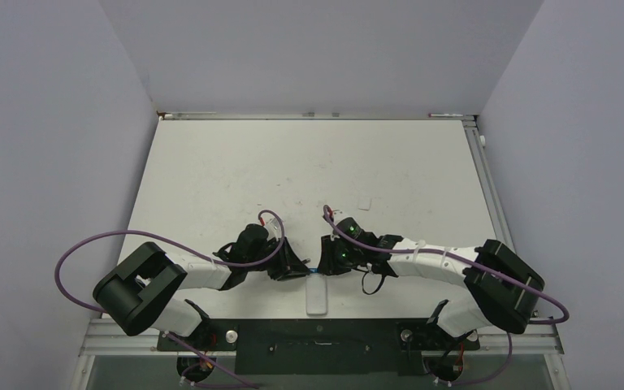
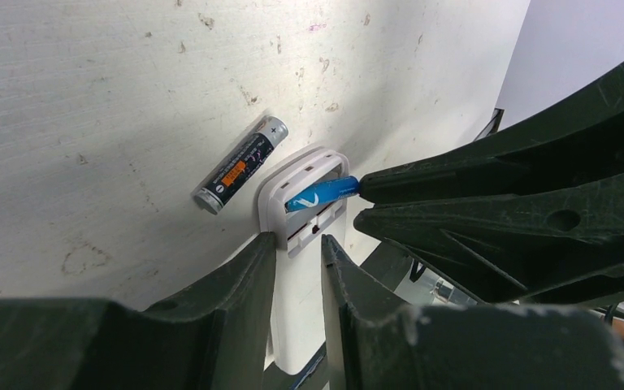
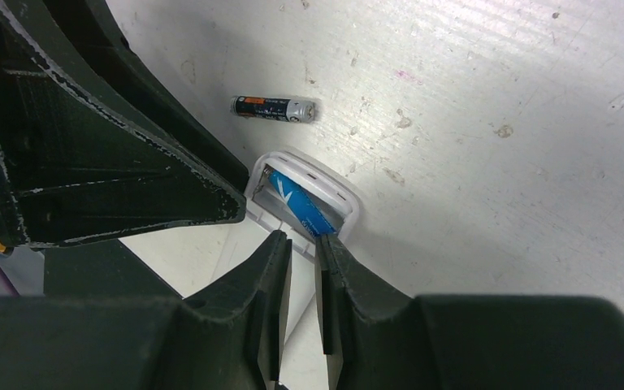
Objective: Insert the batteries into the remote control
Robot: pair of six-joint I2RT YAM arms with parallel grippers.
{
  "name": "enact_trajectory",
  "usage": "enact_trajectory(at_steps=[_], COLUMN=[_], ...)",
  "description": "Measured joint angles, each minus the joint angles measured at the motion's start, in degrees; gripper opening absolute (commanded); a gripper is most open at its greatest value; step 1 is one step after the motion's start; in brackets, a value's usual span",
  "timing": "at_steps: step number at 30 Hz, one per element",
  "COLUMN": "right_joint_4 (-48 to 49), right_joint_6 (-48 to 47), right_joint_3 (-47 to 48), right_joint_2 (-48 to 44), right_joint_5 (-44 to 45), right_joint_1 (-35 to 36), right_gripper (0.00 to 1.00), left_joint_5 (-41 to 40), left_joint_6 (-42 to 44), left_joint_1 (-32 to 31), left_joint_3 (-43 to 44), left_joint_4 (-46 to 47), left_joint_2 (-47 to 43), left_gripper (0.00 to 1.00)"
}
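Blue battery (image 2: 321,195) is lying skewed in the open bay (image 2: 305,162) at the remote's (image 2: 296,313) far end and isn't seating yet. One end is sitting down inside, the other is riding out over the rim at 3 o'clock in the left wrist view. Right gripper (image 2: 364,191) is touching that raised end with one fingertip, jaws nearly together. Left gripper (image 2: 299,241) is straddling the remote body at 6 o'clock of the bay, fingers narrowly apart; I can't tell whether it's clamping or just sitting over it. Dark battery (image 2: 240,166) is lying loose on the table (image 2: 89,97) just beside the bay at 10 o'clock, clear of the remote. In the top view the remote is sitting at the table's 6 o'clock edge between the arm bases, with both grippers meeting over its far end. As I'm reading it, the step in hand is seating the first battery. To do it well: swing the raised end round until the battery is lining up with its slot, lead with the contact end, then press it down flat. Keep the remote pinned so it isn't sliding. Polarity marks aren't readable here, so check them. Don't let up until it's lying level.
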Motion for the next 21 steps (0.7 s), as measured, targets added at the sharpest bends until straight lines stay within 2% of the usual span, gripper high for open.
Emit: enact_trajectory(at_steps=[21], right_joint_4=[0.7], right_joint_6=[-0.3], right_joint_3=[0.8], right_joint_2=[2.3], right_joint_5=[0.2], right_joint_1=[0.0], right_gripper=[0.18], left_joint_5=[0.8], left_joint_6=[0.9], left_joint_1=[0.3], left_joint_3=[0.0], left_joint_4=[-0.2], left_joint_2=[1.5], left_gripper=[0.13])
